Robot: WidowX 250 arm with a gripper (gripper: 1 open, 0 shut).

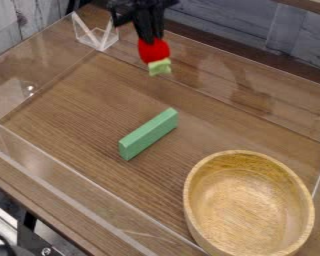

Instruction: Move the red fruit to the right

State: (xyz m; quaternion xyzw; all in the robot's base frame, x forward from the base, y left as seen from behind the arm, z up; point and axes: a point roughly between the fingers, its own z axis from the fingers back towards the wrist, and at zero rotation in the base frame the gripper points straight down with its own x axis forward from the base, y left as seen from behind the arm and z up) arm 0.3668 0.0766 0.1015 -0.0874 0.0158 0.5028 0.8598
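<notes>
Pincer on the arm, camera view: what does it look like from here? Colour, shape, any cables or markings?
The pincer is black, a blocky dark body at the top edge of the frame narrowing downward into short dark fingers. Only its lower part shows; the arm above is cut off. No cables or markings can be made out at this resolution.
</notes>
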